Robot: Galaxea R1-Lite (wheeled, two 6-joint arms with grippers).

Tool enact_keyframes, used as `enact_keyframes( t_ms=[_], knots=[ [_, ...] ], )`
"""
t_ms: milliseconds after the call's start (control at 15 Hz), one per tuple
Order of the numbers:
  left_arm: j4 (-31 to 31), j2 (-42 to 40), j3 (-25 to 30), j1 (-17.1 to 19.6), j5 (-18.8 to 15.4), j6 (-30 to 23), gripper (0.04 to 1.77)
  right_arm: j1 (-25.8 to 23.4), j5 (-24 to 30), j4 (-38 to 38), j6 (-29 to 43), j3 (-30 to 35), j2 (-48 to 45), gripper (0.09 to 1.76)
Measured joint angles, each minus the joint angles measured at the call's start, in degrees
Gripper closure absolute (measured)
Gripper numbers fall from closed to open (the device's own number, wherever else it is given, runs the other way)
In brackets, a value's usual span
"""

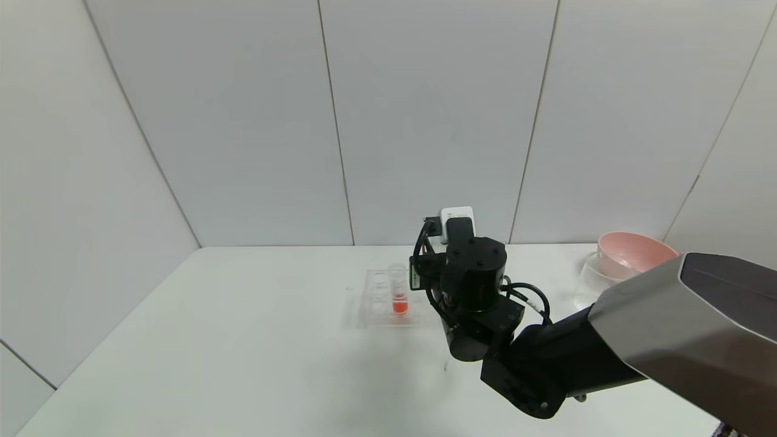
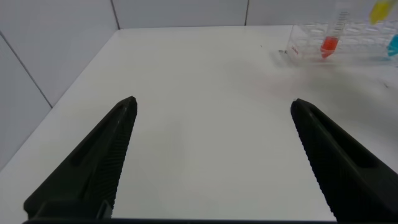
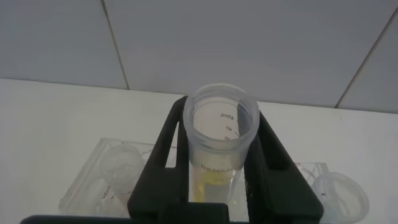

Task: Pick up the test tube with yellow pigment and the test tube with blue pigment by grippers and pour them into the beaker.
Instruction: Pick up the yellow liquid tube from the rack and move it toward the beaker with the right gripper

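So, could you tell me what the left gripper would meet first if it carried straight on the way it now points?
The left gripper is open over bare table, pointing toward the white back wall. The way looks free up to that wall; the tube rack lies off to one side, though depth is unclear.

Three tubes are counted: one yellow tube (image 3: 217, 167), one blue tube (image 2: 393, 45) and one red tube (image 1: 399, 296). One rack (image 1: 369, 315), one beaker (image 1: 587, 285), one pink bowl (image 1: 631, 252) and one worktop (image 1: 243, 340) are seen. Two grippers are shown: the left gripper (image 2: 212, 104) and the right gripper (image 3: 221, 130).
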Motion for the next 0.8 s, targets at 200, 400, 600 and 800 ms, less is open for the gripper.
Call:
enact_keyframes(
  t_ms=[200, 400, 600, 800],
  knots=[
    [0.0, 0.0, 0.0, 0.0, 0.0, 0.0, 0.05, 0.0, 0.0, 0.0, 0.0, 0.0, -0.4, 1.29],
    [0.0, 0.0, 0.0, 0.0, 0.0, 0.0, 0.05, -0.1, 0.0, 0.0, -0.1, 0.2, -0.6, 1.29],
    [0.0, 0.0, 0.0, 0.0, 0.0, 0.0, 0.05, -0.1, 0.3, 0.0, -0.7, 0.9, -1.5, 1.29],
    [0.0, 0.0, 0.0, 0.0, 0.0, 0.0, 0.05, -0.5, 4.2, 0.1, -0.8, 4.0, -4.5, 1.29]
  ],
)
